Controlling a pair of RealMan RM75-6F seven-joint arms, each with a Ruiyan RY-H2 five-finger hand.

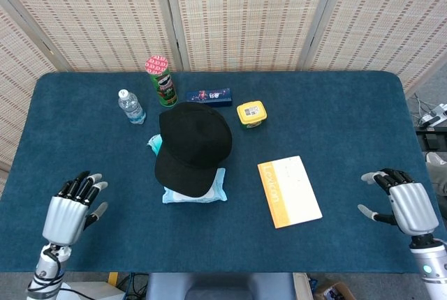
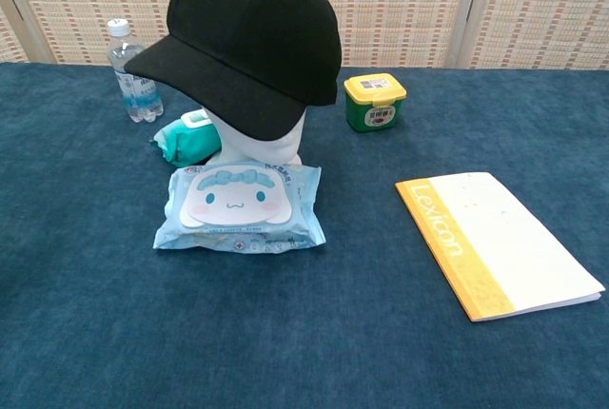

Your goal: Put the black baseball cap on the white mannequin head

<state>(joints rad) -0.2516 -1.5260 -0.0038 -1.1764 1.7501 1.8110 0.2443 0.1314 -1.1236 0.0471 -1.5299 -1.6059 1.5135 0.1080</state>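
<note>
The black baseball cap sits on the white mannequin head, its brim pointing toward the table's front left. Only the head's lower part shows beneath the cap in the chest view. My left hand hovers at the front left of the table, well away from the cap, fingers apart and holding nothing. My right hand stays at the front right edge, also open and empty. Neither hand shows in the chest view.
A pale blue wipes pack lies in front of the mannequin, a teal pack at its left. A water bottle, chips can, blue box, yellow-lidded tub and Lexicon book are spread around.
</note>
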